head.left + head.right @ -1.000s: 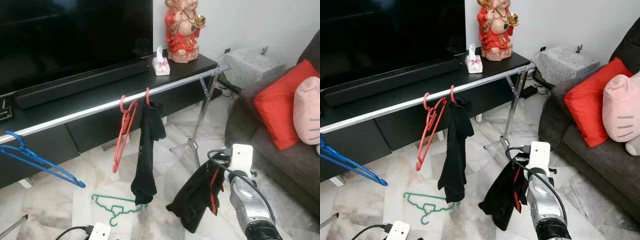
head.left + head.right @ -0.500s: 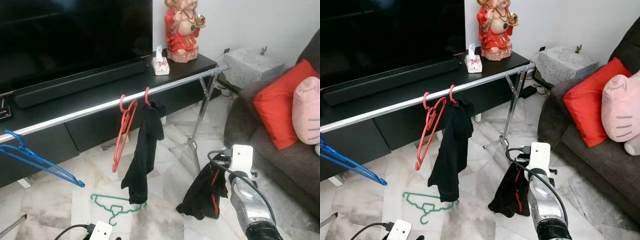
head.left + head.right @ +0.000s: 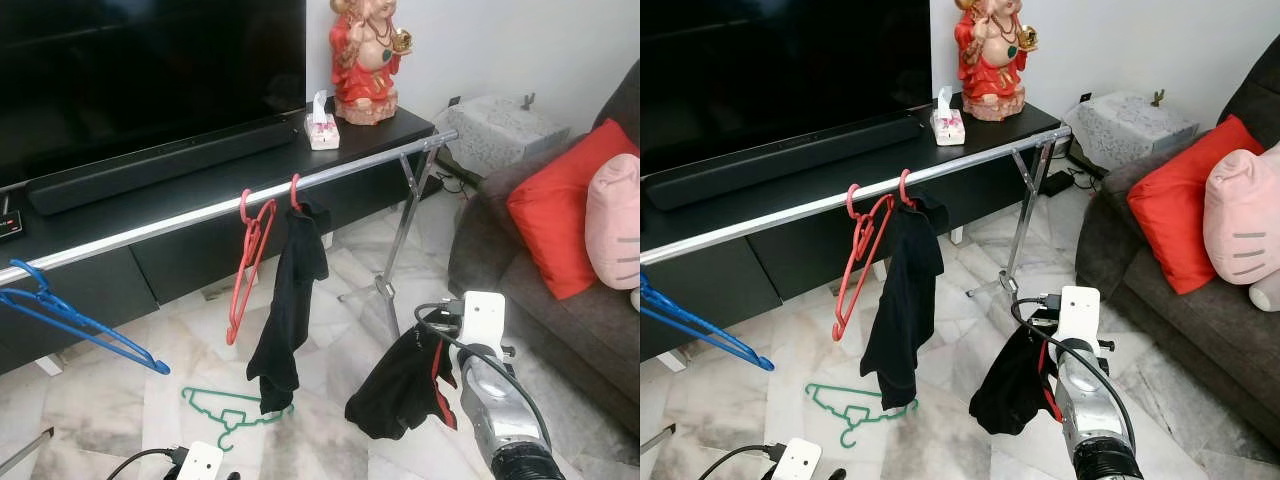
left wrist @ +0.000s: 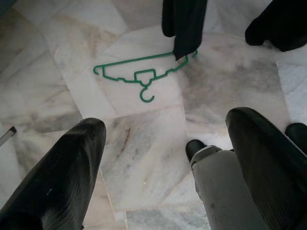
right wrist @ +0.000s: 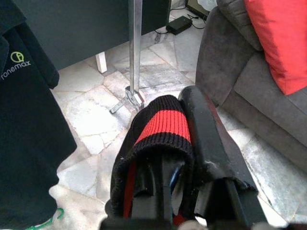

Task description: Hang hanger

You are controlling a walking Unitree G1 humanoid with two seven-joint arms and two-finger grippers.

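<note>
A red statue point(image 3: 366, 60) and tissue box point(image 3: 321, 131) stand on the black cabinet point(image 3: 200, 195); a red cushion point(image 3: 560, 205) leans on the sofa point(image 3: 590, 320).

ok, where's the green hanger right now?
The green hanger lies flat on the marble floor at lower left in the eye views, under the hanging black garment.

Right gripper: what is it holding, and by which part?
The right gripper holds a black garment by its red-striped ribbed collar; the rest hangs below.
</note>
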